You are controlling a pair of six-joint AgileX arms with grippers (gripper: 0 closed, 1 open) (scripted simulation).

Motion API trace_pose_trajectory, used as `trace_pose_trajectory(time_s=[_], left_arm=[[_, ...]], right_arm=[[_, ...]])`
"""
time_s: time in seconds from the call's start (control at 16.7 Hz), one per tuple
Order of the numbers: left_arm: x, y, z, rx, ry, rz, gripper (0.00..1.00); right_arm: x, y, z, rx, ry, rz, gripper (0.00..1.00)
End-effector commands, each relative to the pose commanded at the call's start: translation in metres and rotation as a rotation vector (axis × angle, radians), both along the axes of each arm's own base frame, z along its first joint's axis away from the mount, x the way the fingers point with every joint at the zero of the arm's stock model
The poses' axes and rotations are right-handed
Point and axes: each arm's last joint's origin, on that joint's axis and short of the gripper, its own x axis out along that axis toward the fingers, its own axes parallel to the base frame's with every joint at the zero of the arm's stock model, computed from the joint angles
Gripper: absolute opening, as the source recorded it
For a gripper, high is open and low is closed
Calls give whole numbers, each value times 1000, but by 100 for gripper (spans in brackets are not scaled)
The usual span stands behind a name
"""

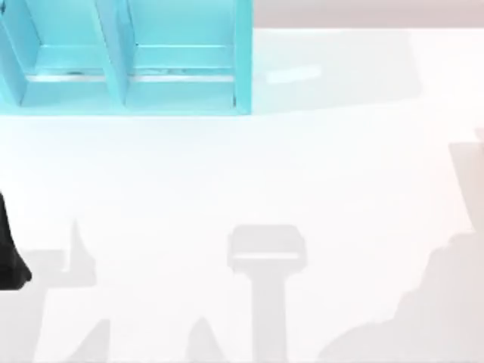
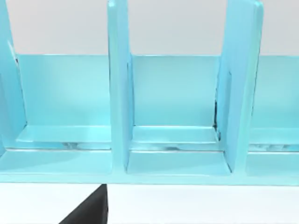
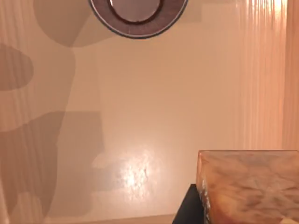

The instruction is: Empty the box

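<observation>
Left gripper (image 2: 88, 212): glimpsed as one dark wedge over the white counter (image 2: 196, 205), just in front of a turquoise rack (image 2: 177, 93); cannot tell how wide it is set or whether anything is held. Faces the rack's open compartments, split by upright dividers, with thin pale streaks along the back of each floor. From above, finds the same rack at the counter's far left, and the left arm (image 1: 10, 261) as a black shape at the left edge, well apart from the rack.

Right gripper (image 3: 187, 211): again a dark corner only; cannot tell its opening or its hold. Hangs over the tan floor of the box (image 3: 163, 107), ribbed walls rising on either side. Shows a wood-grained block (image 3: 252, 186) right beside that dark corner, and a round brown-rimmed dish (image 3: 138, 18) on the box floor, well apart from the block.
</observation>
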Motion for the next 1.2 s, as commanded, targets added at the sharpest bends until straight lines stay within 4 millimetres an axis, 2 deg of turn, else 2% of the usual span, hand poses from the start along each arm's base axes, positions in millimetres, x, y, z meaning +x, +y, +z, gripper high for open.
trace_pose_trajectory(time_s=[0.18, 0.36, 0.66, 0.78, 0.96, 1.08, 1.2], left_arm=[[0, 0, 0, 0, 0, 0, 100], [0, 0, 0, 0, 0, 0, 100], [0, 0, 0, 0, 0, 0, 100], [0, 0, 0, 0, 0, 0, 100], [0, 0, 0, 0, 0, 0, 100], [0, 0, 0, 0, 0, 0, 100], [0, 0, 0, 0, 0, 0, 100]], right_arm=[[-5, 9, 9, 29, 52, 42, 0], [-8, 13, 1, 67, 127, 61, 0], [-9, 12, 1, 68, 128, 56, 0], [-2, 19, -3, 70, 131, 57, 0], [17, 51, -14, 71, 139, 62, 0], [30, 89, -23, 67, 143, 67, 0], [36, 139, -31, 62, 147, 79, 0]])
